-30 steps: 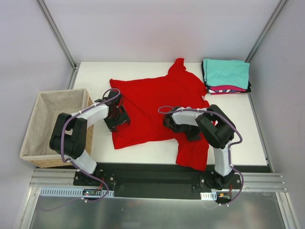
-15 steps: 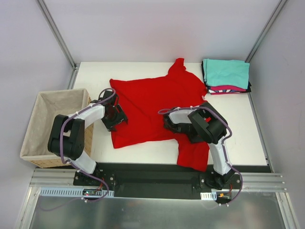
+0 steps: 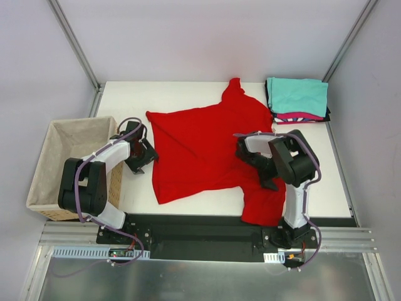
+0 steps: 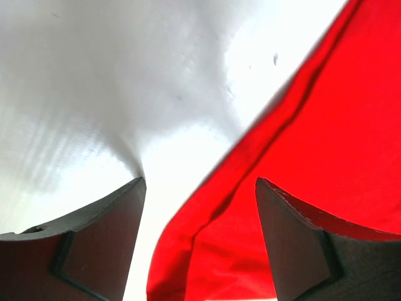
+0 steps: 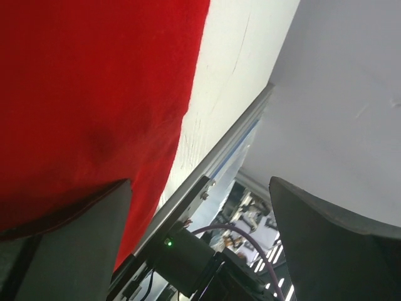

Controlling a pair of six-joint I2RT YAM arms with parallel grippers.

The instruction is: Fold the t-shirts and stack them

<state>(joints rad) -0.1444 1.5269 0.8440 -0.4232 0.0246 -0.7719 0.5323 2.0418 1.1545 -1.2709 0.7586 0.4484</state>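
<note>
A bright red t-shirt [image 3: 203,147] lies spread flat on the white table [image 3: 125,100], one sleeve hanging near the front edge. My left gripper [image 3: 143,160] is open at the shirt's left edge. In the left wrist view the red hem [image 4: 207,238] runs between the left gripper's [image 4: 200,188] spread fingers. My right gripper [image 3: 269,180] is open over the shirt's right side, near the lower sleeve. In the right wrist view the red cloth [image 5: 94,94] lies under the left finger of the right gripper [image 5: 200,188], and nothing is held. Folded t-shirts [image 3: 297,99] are stacked at the back right, teal on top.
A wicker basket [image 3: 47,188] with beige lining stands on the table's left side, close to my left arm. A metal rail [image 5: 219,157] runs along the near table edge, with the arm base electronics [image 5: 182,251] beyond it. Grey walls enclose the table.
My left gripper slid left, off the cloth to the shirt's edge. My right gripper moved right toward the lower sleeve. The shirt shifted slightly right and lies flatter.
</note>
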